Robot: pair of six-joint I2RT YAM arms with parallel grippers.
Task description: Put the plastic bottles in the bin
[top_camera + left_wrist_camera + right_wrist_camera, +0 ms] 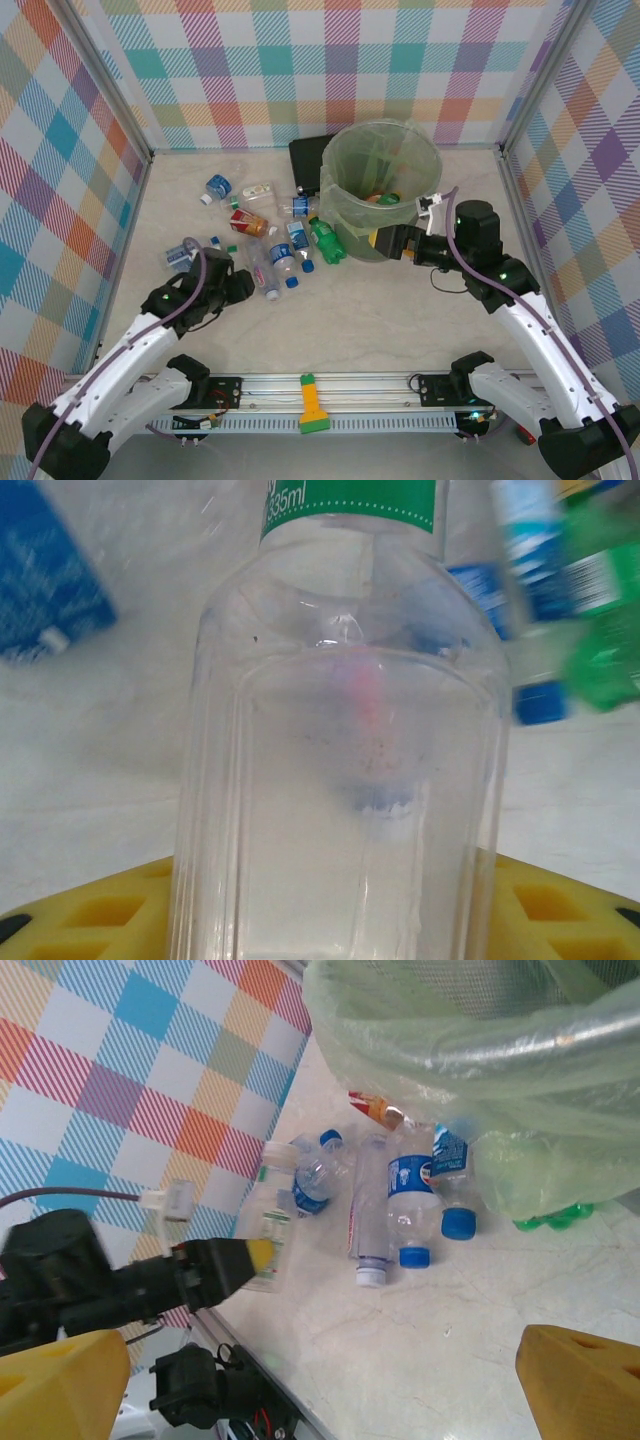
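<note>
Bottle (340, 780) | clear plastic, panelled sides | green label | tiny specks

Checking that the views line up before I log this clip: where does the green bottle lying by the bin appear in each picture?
Top external: the green bottle lies mid-frame, beside the near-left base of the bin.
Left wrist: a blurred green shape at the right edge.
Right wrist: right side, about mid-height, partly hidden behind the bin's bag.
Shared landmark: the blue-capped bottle lying right beside it.
</note>
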